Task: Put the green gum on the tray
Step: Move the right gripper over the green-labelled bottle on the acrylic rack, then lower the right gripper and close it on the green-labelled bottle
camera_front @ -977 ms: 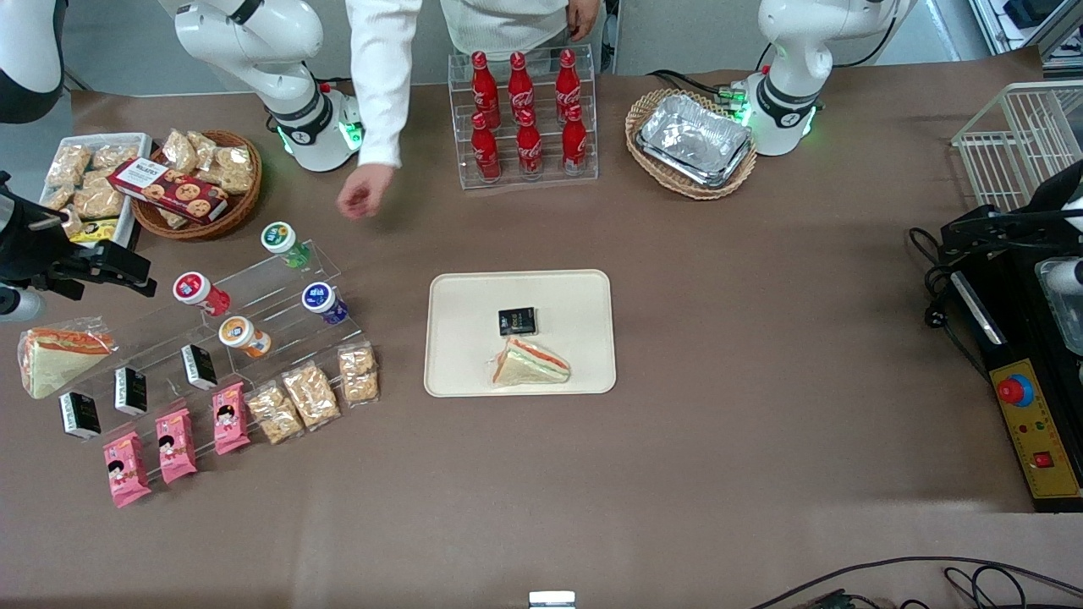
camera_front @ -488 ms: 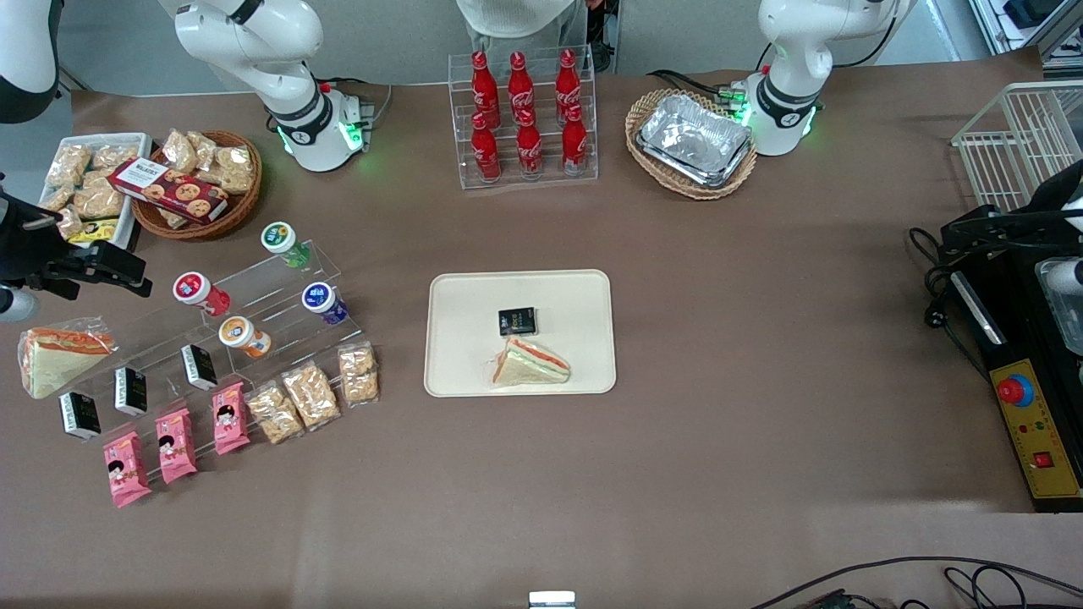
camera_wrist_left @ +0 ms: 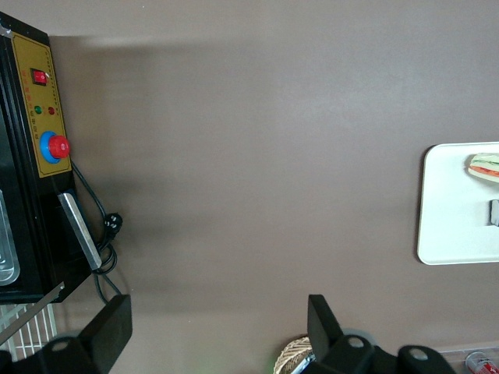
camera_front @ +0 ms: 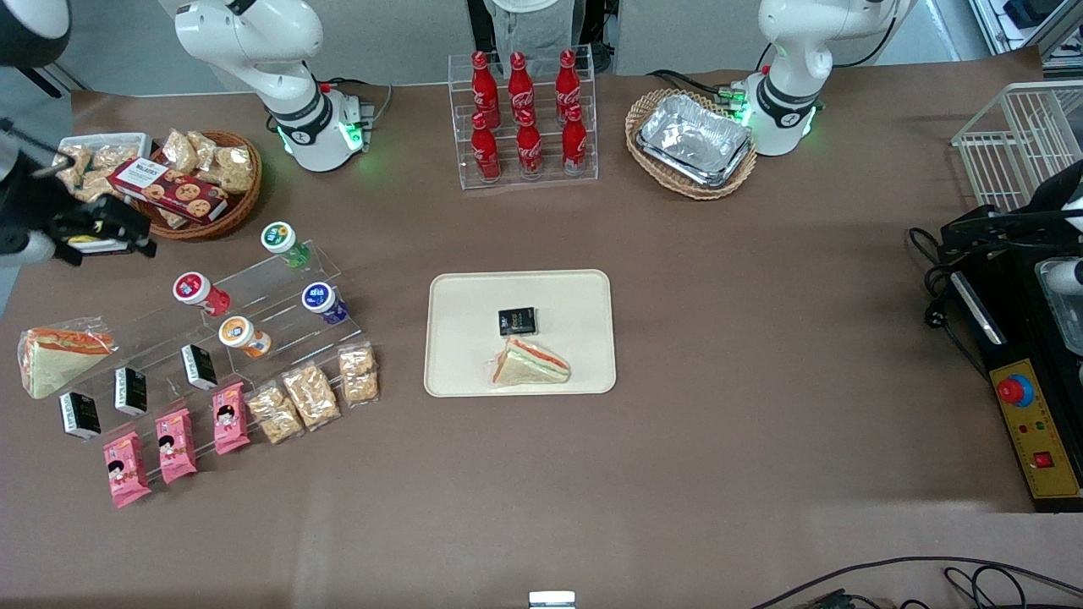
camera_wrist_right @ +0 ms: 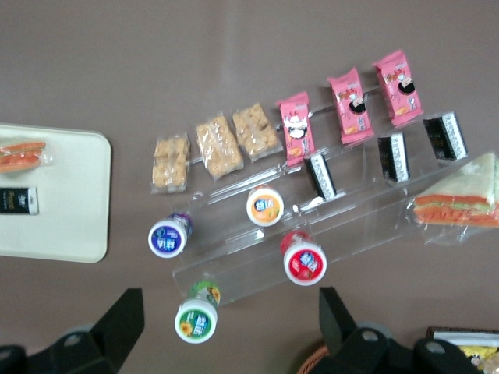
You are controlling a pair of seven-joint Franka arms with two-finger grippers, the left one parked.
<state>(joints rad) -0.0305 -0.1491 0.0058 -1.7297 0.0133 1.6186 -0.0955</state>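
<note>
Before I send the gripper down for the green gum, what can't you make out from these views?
- Gripper: open above the green gum; the picture's edge cuts off its body.
- Gum lid's small print: too small to read in the right wrist and front views.
- Tray: cut off by the left wrist view's edge; whole in the front view.

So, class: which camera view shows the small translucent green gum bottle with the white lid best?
The right wrist view: the green gum appears largest there, lid label facing the camera, with the open gripper above it. The front view shows the bottle smaller, on the clear acrylic stand. The left wrist view misses it.
</note>
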